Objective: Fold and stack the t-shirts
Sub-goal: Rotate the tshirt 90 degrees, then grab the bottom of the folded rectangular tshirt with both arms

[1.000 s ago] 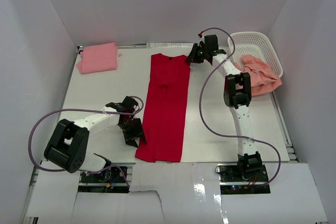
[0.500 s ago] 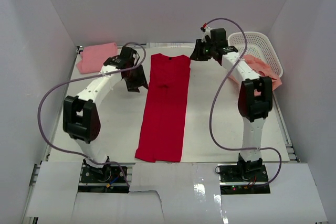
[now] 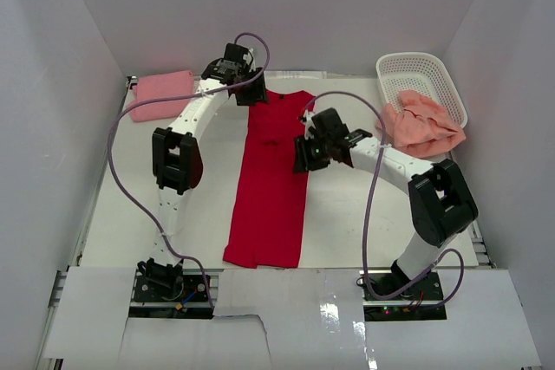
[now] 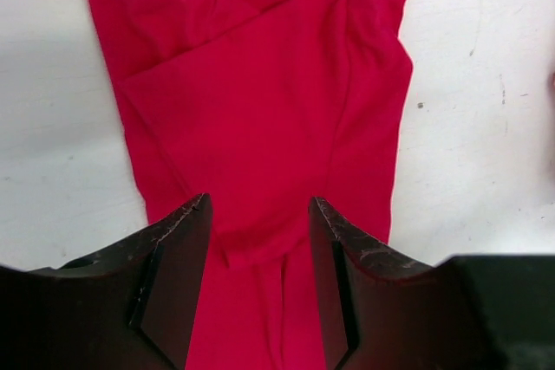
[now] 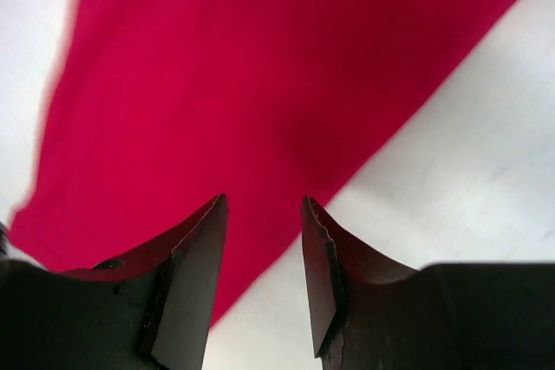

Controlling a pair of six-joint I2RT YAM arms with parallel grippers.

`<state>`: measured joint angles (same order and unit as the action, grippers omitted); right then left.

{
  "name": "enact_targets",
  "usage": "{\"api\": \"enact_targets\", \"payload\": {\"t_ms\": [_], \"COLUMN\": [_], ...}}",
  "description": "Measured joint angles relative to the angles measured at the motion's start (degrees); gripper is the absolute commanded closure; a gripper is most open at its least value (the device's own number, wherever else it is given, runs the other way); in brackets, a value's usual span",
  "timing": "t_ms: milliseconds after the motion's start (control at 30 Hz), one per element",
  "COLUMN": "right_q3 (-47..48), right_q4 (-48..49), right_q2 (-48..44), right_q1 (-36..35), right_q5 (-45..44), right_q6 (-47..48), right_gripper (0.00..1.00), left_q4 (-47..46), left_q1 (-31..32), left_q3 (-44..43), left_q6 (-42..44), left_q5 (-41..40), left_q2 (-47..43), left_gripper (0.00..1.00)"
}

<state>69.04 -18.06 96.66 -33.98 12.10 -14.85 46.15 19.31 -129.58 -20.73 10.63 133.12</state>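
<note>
A bright red t-shirt (image 3: 270,179) lies on the table as a long narrow strip, collar at the far end. My left gripper (image 3: 251,97) hovers at its far left corner. In the left wrist view the jaws (image 4: 260,205) stand open over the red cloth (image 4: 260,101) with nothing between them. My right gripper (image 3: 301,160) is at the strip's right edge, about halfway along. It is open (image 5: 263,201) above the cloth's border (image 5: 217,84). A folded light pink t-shirt (image 3: 160,94) rests at the far left. A salmon-peach t-shirt (image 3: 422,125) spills crumpled over the basket's near rim.
The white lattice basket (image 3: 422,71) stands in the far right corner. White walls enclose the table on three sides. Purple cables loop from both arms over the table. Bare table (image 3: 364,214) lies right of the red strip and also left of it.
My left arm swung from the near left side of the red shirt up to its collar end. My right gripper came back from the far right corner to mid-edge, and its jaws widened.
</note>
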Motion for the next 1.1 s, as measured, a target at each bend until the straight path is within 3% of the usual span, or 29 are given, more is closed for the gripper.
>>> {"api": "enact_targets", "payload": {"t_ms": [200, 533, 1100], "right_q3": [-13.6, -17.77, -22.01], "right_q4": [-0.61, 2.23, 3.04], "right_q2": [-4.79, -9.66, -13.2], "right_q1": [-7.32, -14.99, -20.65], "right_q5": [-1.81, -4.48, -4.98], "right_q6": [-4.61, -9.9, -15.76], "right_gripper": [0.55, 0.55, 0.55], "left_q4": [-2.84, -7.1, -11.06], "left_q1": [0.04, 0.74, 0.48], "left_q3": [0.02, 3.65, -1.05], "left_q6": [-0.09, -0.07, -1.84], "left_q5": [4.04, 8.66, 9.57], "left_q2": [5.73, 7.54, 14.23], "left_gripper": [0.42, 0.42, 0.42]}}
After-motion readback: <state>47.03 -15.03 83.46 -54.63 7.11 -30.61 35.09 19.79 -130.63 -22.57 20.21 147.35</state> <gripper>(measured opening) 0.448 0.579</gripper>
